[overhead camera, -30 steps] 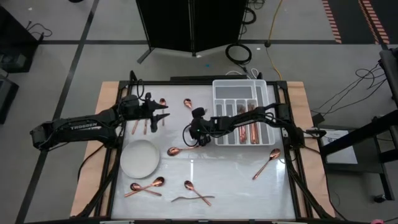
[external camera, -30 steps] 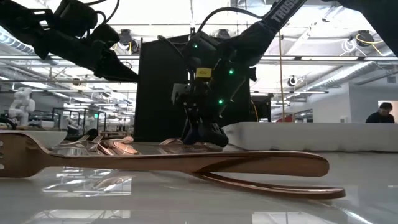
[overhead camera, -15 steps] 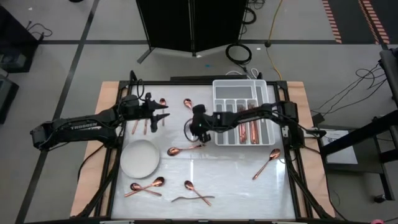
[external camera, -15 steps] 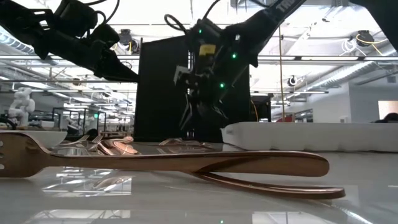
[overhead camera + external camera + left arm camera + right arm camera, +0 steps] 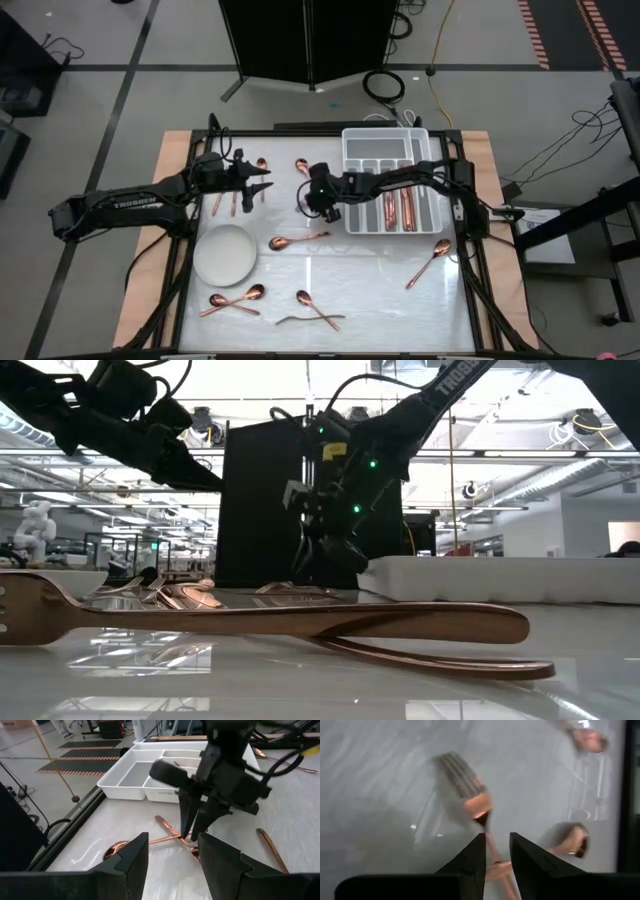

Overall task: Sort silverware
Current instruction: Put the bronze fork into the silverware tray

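The silverware is copper-coloured and lies scattered on the white table. My right gripper (image 5: 316, 200) hangs left of the white tray (image 5: 386, 150), part open above a fork (image 5: 465, 785). A spoon (image 5: 292, 241) lies on the table just on its near side. My left gripper (image 5: 262, 187) hovers open over the far-left part of the table, beside two pieces (image 5: 224, 202) and a spoon (image 5: 262, 163). In the left wrist view its fingers (image 5: 135, 860) stand wide apart, facing the right gripper (image 5: 192, 832). My right gripper is above the fork's handle (image 5: 491, 847) with its two parted fingers, which come from above and point down. The handle runs under the fingers. The tined head (image 5: 462, 777) lies on the table. In the low view the gripper (image 5: 322, 555) stands above the tabletop.
The tray holds copper pieces (image 5: 397, 210) in its long compartments. A round white plate (image 5: 225, 253) sits near the left edge. More spoons (image 5: 428, 262) (image 5: 236, 299) (image 5: 305, 297) and a fork (image 5: 312, 320) lie on the near half. A fork (image 5: 260, 622) lies right in front of the low camera.
My right gripper has risen from the tabletop and shifted slightly toward the far edge. The spoon beside it has stayed on the table.
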